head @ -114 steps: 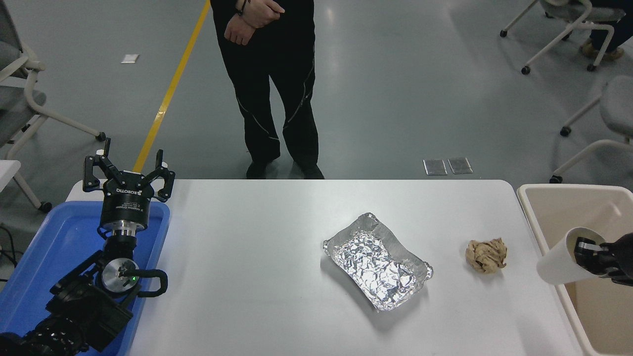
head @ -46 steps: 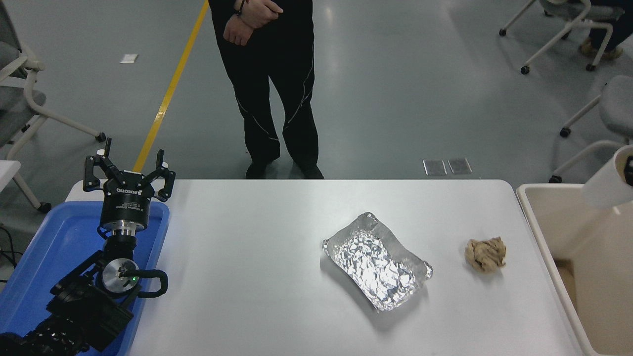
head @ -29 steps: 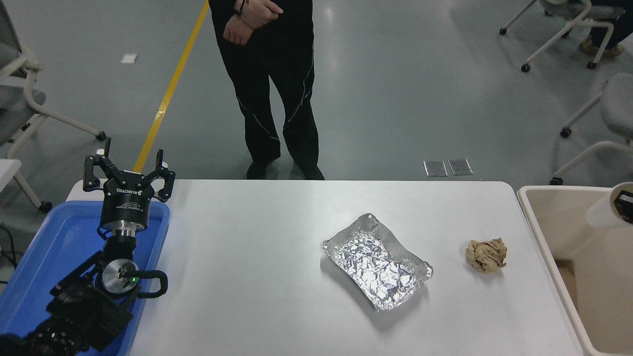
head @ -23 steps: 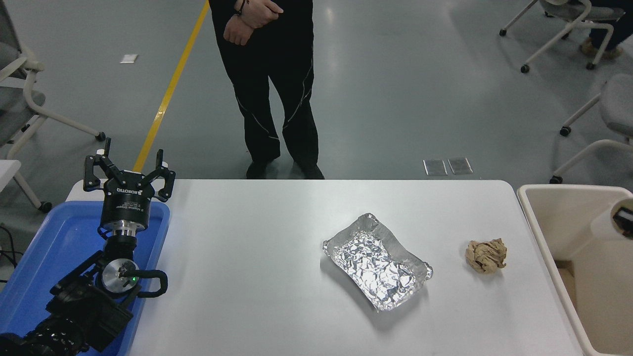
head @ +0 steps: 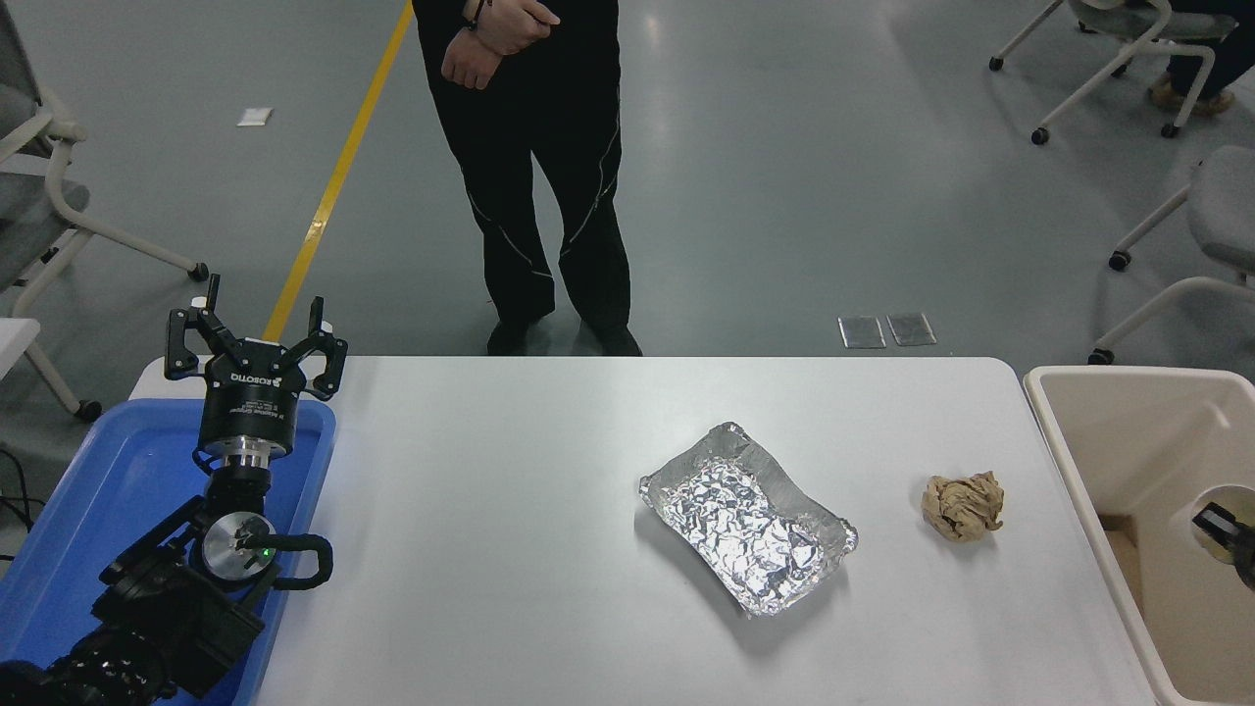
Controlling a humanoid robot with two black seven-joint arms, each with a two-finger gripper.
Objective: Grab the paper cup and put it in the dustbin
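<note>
The white paper cup (head: 1216, 545) is low inside the beige dustbin (head: 1128, 374) at the right edge, its cream mouth facing me. My right gripper (head: 1228, 526) is mostly cut off by the picture's edge; one black finger (head: 1220, 518) reaches into the cup's mouth and it stays shut on the cup's wall. My left gripper (head: 250, 338) is parked open and empty over the far end of a blue tray at the lower left.
A crinkled silver foil tray (head: 747, 515) lies mid-table, a crumpled brown paper ball (head: 963, 506) to its right near the bin. The blue tray (head: 118, 490) is at the left. A person (head: 534, 147) stands at the far side. Chairs stand around.
My right gripper carried the cup up and out toward the right edge, then came down, lowering the cup deep into the dustbin. The left arm has not moved.
</note>
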